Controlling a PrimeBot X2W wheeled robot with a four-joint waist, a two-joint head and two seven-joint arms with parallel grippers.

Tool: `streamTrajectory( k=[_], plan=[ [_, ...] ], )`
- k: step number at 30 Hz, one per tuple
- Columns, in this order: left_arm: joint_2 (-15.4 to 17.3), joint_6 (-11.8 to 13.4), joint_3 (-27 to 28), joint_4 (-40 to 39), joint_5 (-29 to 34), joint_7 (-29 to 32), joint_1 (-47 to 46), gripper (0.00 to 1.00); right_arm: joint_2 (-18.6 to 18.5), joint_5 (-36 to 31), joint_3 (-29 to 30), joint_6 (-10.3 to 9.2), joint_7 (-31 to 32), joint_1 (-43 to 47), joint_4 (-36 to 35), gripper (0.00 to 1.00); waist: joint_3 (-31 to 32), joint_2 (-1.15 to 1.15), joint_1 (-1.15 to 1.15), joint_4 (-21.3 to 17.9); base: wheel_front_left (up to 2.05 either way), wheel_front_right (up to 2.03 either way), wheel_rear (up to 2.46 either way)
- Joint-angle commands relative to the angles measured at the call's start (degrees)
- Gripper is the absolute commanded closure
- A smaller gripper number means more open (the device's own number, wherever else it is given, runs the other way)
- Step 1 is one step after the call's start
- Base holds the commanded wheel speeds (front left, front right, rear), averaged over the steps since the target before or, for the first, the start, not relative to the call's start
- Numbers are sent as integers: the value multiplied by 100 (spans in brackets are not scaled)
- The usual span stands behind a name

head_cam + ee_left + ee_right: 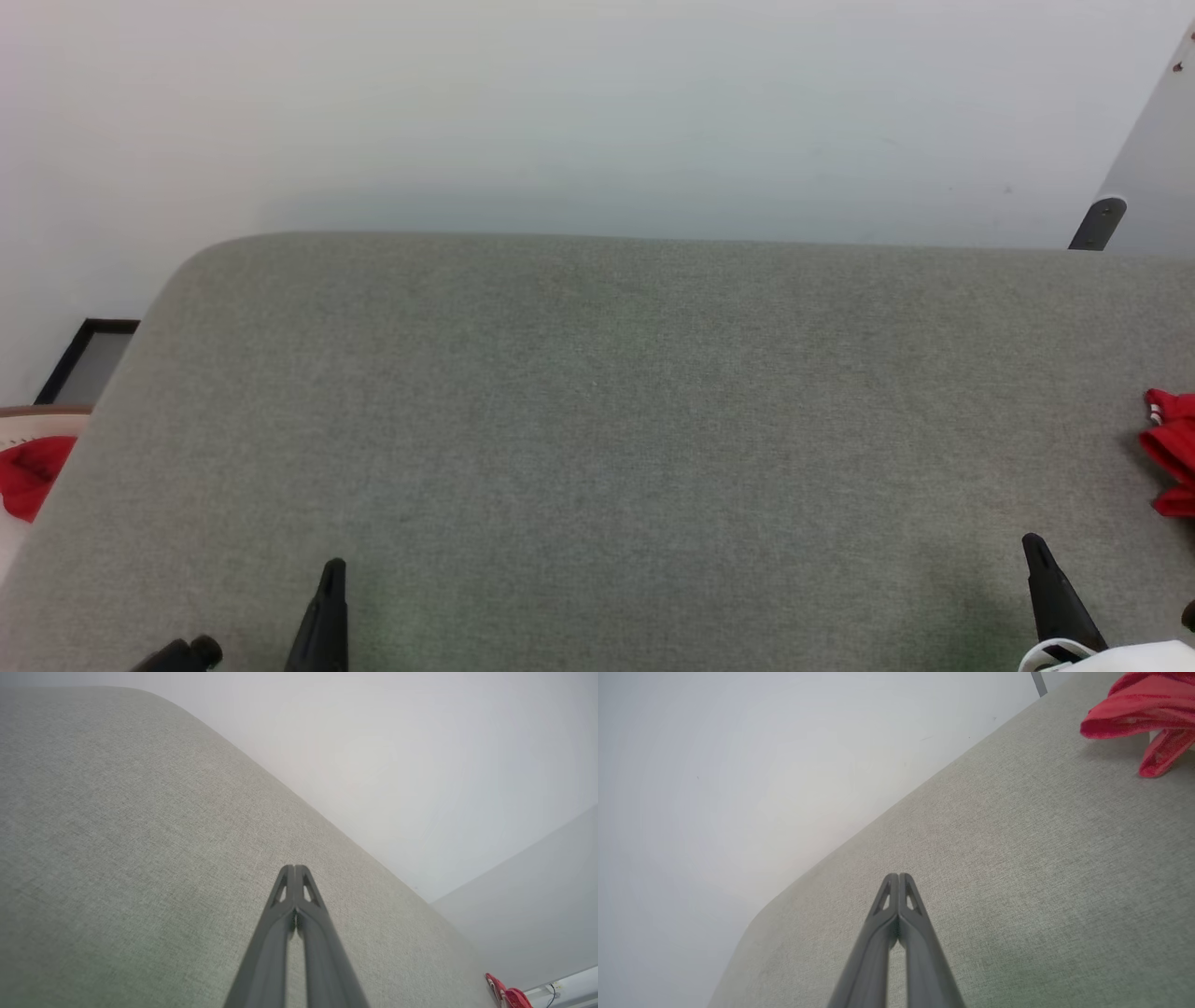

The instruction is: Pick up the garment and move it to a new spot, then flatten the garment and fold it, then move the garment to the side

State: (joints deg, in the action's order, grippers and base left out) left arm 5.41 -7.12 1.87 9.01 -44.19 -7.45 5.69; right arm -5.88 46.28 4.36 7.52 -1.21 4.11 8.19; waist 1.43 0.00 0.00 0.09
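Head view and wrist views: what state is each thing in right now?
Left gripper: shut, holding nothing.
Right gripper: shut, holding nothing.
Garment: crumpled, not yet flattened, lying on the grey surface at the head view's right edge, clear of both grippers.
Red cloth: bunched, off the surface to the left.

The right gripper (899, 879) stood at the bottom edge, its two dark fingers (873, 952) pressed together over the grey fabric-covered table (1041, 868). The garment (1134, 716) lay bunched in red folds at the upper right, well apart from it, with a pale wall (738, 765) beyond.
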Motion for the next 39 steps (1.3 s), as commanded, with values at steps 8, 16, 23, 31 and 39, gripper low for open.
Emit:
streamTrajectory(
  k=[8, 16, 23, 31, 39],
  plan=[
    [-14, -21, 78, 21, -757, 205, -274, 100, 36, 710, 54, -2, 115, -259, 29, 100, -15, 0, 0, -1, 0, 0, 0],
    [-38, -25, 122, 84, -1299, 354, -401, 100, 72, 1229, 77, -2, 202, -367, 100, 100, -29, 0, 0, -2, 0, 0, 0],
    [-57, -29, 157, 134, -1734, 477, -507, 100, 102, 1647, 95, -2, 273, -462, 157, 100, -41, 0, 0, -2, 0, 0, 0],
    [-76, -33, 192, 180, -2146, 592, -602, 100, 129, 2032, 115, -2, 338, -539, 213, 100, -53, 0, 0, -3, 0, 0, 0],
    [-100, -37, 231, 231, -2584, 721, -706, 100, 158, 2440, 136, -3, 412, -635, 272, 100, -67, 0, 0, -4, 0, 0, 0]
  ],
)
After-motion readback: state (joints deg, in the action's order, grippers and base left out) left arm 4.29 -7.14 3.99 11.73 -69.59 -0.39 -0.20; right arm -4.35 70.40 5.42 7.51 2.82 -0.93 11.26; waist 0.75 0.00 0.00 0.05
